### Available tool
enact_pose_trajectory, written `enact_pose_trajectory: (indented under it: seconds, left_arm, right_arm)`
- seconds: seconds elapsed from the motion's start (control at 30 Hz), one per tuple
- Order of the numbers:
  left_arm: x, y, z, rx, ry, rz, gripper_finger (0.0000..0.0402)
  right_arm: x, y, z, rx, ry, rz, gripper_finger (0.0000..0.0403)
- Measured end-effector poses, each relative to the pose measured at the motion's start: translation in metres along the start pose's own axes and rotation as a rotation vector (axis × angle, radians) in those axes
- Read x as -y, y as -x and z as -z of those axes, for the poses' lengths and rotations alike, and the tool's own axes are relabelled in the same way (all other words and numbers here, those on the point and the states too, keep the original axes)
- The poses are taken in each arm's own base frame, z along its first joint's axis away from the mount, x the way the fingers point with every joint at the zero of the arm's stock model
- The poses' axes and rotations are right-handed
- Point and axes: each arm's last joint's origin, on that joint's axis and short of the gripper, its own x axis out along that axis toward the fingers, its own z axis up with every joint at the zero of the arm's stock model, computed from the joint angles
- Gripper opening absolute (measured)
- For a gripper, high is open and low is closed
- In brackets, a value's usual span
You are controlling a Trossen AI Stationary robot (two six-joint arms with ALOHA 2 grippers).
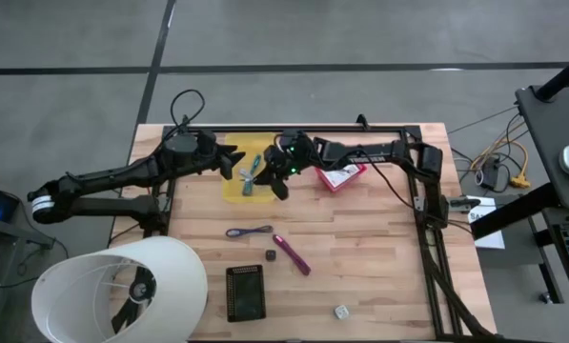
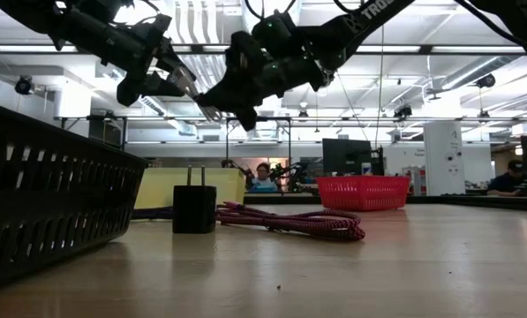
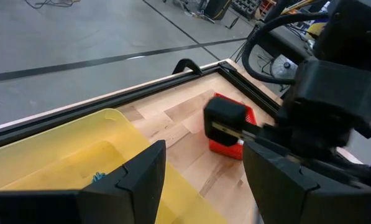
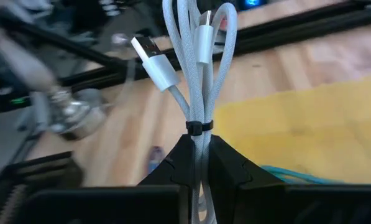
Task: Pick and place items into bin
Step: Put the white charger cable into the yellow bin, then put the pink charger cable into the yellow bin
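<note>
While the right gripper (image 4: 197, 163) hangs above the table's far middle, its jaws are clenched on a bundled white USB cable (image 4: 194, 68) — the loops are cinched by a small dark tie just above the fingertips, and two plugs stick out at the free end. Right beside and below it sits the yellow bin (image 1: 238, 181), with a teal item (image 1: 250, 177) already lying inside; the high view shows the gripper (image 1: 282, 183) poised at the bin's right edge. The left gripper (image 1: 229, 162) hovers over the bin's far left side with its jaws spread and nothing between them, its two dark fingers (image 3: 141, 177) framing the bin's yellow wall (image 3: 61, 155). Crowding the space just right of the bin is a red basket (image 1: 343, 176), and the two arms nearly meet above the bin, so the room over it is tight. Still on the wooden table (image 1: 379, 257), nearer and well apart from the bin, lie a purple cord loop (image 1: 248, 232), a bundled magenta cable (image 1: 292, 253), a small dark cube (image 1: 271, 255), a black perforated tray (image 1: 246, 292) and a small pale cube (image 1: 341, 311). At the near left corner stands a large white lampshade-like cone (image 1: 122, 286) — clear of the arms.
</note>
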Motion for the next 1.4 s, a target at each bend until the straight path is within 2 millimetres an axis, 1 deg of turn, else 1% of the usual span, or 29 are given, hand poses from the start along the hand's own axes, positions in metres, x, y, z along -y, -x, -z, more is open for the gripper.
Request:
enact_pose_trajectory:
  seconds: [0.13, 0.2, 0.37, 0.47, 0.6, 0.73, 0.83, 0.9, 1.0, 1.07, 1.13, 1.27, 1.4]
  left_arm:
    - [0.000, 0.000, 0.000, 0.000, 0.000, 0.000, 0.0197]
    - [0.000, 0.000, 0.000, 0.000, 0.000, 0.000, 0.0197]
    - [0.000, 0.000, 0.000, 0.000, 0.000, 0.000, 0.0197]
    - [0.000, 0.000, 0.000, 0.000, 0.000, 0.000, 0.0197]
    - [0.000, 0.000, 0.000, 0.001, 0.000, 0.001, 0.0197]
    - [0.000, 0.000, 0.000, 0.001, 0.000, 0.001, 0.0197]
    - [0.000, 0.000, 0.000, 0.001, 0.000, 0.001, 0.0197]
    - [0.000, 0.000, 0.000, 0.001, 0.000, 0.001, 0.0197]
    - [0.000, 0.000, 0.000, 0.000, 0.000, 0.001, 0.0197]
    - [0.000, 0.000, 0.000, 0.000, 0.000, 0.001, 0.0197]
    - [0.000, 0.000, 0.000, 0.000, 0.000, 0.001, 0.0197]
    - [0.000, 0.000, 0.000, 0.000, 0.000, 0.001, 0.0197]
    - [0.000, 0.000, 0.000, -0.004, 0.000, 0.007, 0.0197]
  right_arm:
    - [0.004, 0.001, 0.000, 0.004, -0.008, 0.060, 0.0016]
    - [0.005, 0.001, 0.000, 0.008, -0.016, 0.090, 0.0022]
    - [0.009, 0.002, 0.004, -0.001, -0.054, 0.232, 0.0062]
    - [0.011, 0.002, 0.007, -0.033, -0.070, 0.276, 0.0085]
    - [0.010, 0.002, 0.008, -0.040, -0.071, 0.275, 0.0109]
    - [0.010, 0.002, 0.008, -0.041, -0.077, 0.275, 0.0123]
    - [0.010, 0.002, 0.009, -0.049, -0.135, 0.256, 0.0129]
    - [0.008, 0.002, 0.011, -0.071, -0.190, 0.187, 0.0132]
    - [-0.002, 0.000, 0.011, -0.111, -0.188, -0.007, 0.0137]
    - [-0.015, -0.003, 0.013, -0.146, -0.177, -0.124, 0.0142]
    - [-0.029, -0.007, 0.017, -0.190, -0.169, -0.201, 0.0149]
    - [-0.055, -0.016, 0.035, -0.333, -0.204, -0.223, 0.0165]
    - [-0.079, -0.019, 0.061, -0.532, -0.244, -0.112, 0.0185]
